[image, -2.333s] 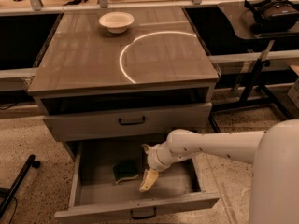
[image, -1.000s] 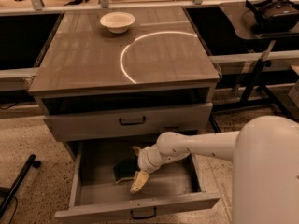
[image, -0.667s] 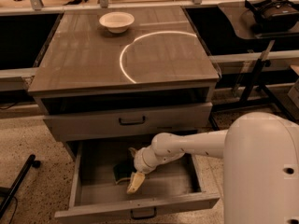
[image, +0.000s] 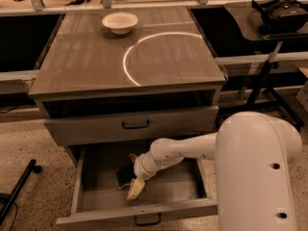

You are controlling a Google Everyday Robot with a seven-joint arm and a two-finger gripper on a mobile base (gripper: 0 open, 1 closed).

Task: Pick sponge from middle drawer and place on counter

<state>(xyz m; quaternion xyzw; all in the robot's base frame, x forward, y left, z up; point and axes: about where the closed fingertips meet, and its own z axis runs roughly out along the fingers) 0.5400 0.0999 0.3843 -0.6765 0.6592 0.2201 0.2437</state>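
So in your shot the middle drawer point(image: 144, 210) was pulled right out, and the sponge point(image: 122, 176) was sitting on its floor, left of centre and closer to the back than to the front panel. The dark green side and a pale edge showed.

Your gripper point(image: 132, 175) was down inside that drawer, right at the sponge. The white arm point(image: 192, 149) came in from the right, passing just under the closed top drawer point(image: 96, 125). The hand looked spread apart, not clamped. One pale finger point(image: 135, 189) pointed toward the drawer front on the near side of the sponge, and the other poked out on the far side. So the sponge was between them. I honestly couldn't tell whether either finger was touching it, because the wrist covered its right edge.

Up top, the counter point(image: 82, 66) had the white arc point(image: 126, 61) across it and a white bowl point(image: 120, 22) near the back edge, left of the arc. A dark headset point(image: 281, 9) sat on the side table point(image: 250, 27) off to the right.
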